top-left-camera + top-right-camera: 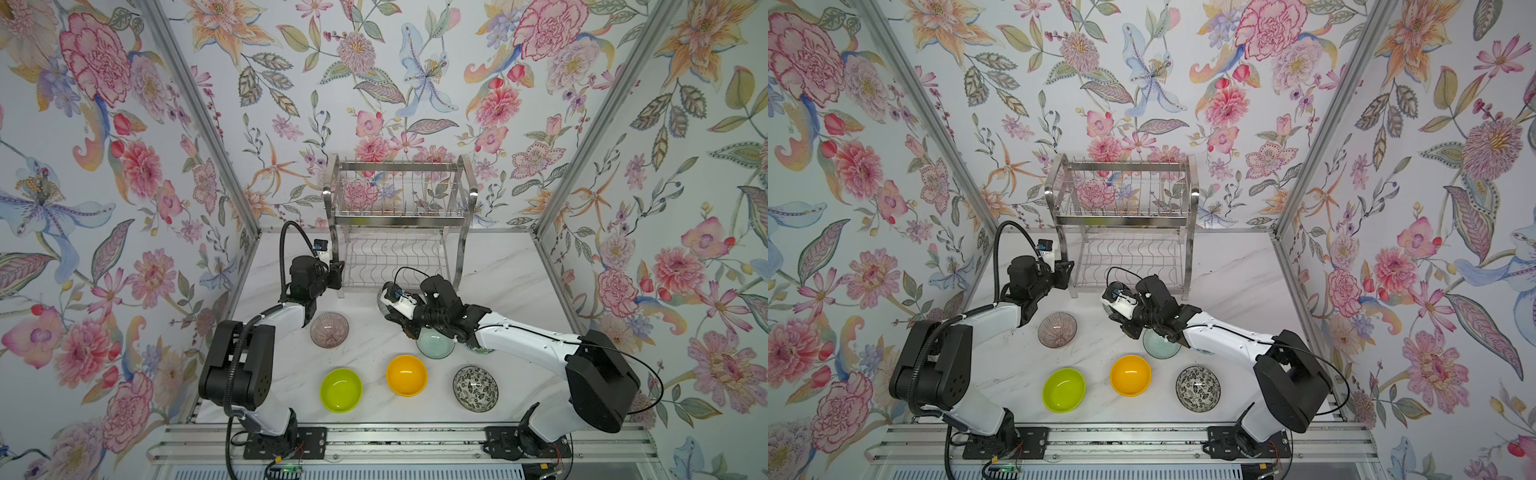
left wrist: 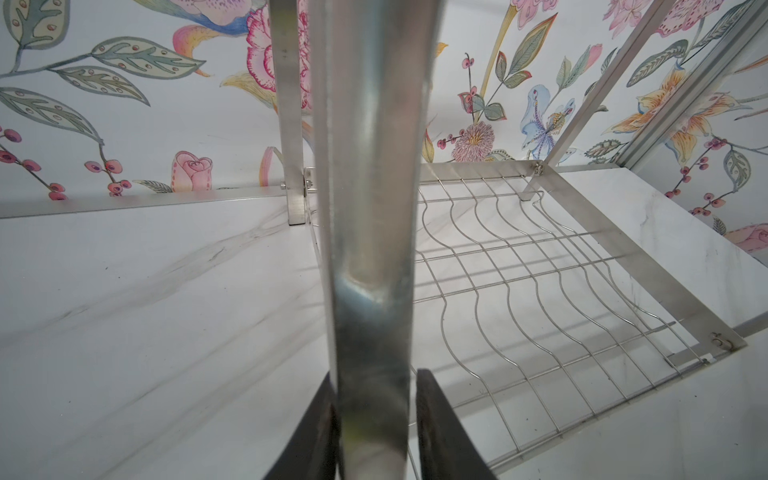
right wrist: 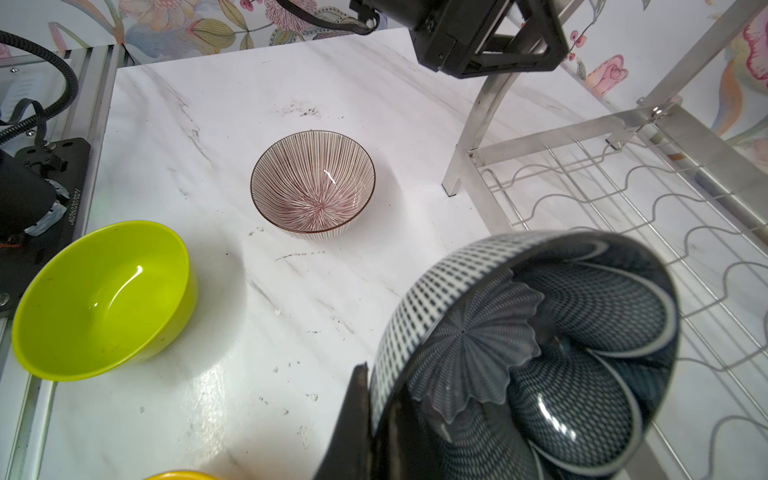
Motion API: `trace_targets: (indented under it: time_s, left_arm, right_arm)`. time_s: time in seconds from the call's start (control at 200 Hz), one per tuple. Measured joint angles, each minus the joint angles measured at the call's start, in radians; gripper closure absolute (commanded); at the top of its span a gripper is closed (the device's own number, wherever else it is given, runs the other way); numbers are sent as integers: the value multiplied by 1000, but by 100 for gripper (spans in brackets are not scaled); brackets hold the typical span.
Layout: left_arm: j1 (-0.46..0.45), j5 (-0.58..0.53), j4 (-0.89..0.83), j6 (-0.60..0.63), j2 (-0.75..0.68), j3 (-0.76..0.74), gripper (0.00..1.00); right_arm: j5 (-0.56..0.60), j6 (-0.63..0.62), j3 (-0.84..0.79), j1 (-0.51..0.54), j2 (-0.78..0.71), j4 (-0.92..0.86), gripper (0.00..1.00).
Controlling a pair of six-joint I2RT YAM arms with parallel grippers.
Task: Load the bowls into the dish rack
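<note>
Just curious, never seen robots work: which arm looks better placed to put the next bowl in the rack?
Right. The right gripper holds the dark navy bowl, tilted, next to the lower tier of the dish rack; the left gripper is part open around a rack post.

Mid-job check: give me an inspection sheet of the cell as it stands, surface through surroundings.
Surface: marble tabletop, white and veined.
Job's things: dish rack, no bowl on either tier; ribbed bowl, lime green bowl, orange-yellow bowl, pale mint bowl and floral bowl upright on the tabletop; navy flower bowl lifted and tilted.
Clutter: dark specks near the ribbed bowl.
End effectors: left end effector part open around the dish rack's front post; right end effector shut on the navy flower bowl's rim.
Cables: corrugated hose loops over the left arm; thin cable arcs off the right arm.
Surroundings: floral wallpaper, aluminium frame posts.
</note>
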Motion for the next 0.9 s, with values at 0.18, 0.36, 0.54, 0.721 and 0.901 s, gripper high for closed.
trace_targets:
  time_s: [0.18, 0.36, 0.54, 0.721, 0.901]
  left_arm:
    - [-18, -4, -9, -26, -95, -62, 68]
    - [-25, -8, -10, -65, -155, -90, 63]
    - [-33, -24, -21, -123, -236, -110, 48]
    - [-34, -71, -113, -160, -327, -108, 26]
    - [-34, -118, -350, -126, -374, -12, 9]
  right_arm:
    - [11, 29, -44, -8, -13, 63, 95]
    - [16, 80, -83, -25, -17, 161, 95]
    - [46, 149, -116, -28, -17, 290, 94]
    - [92, 246, -130, -28, 14, 461, 94]
    - [148, 342, -135, -27, 82, 615, 93]
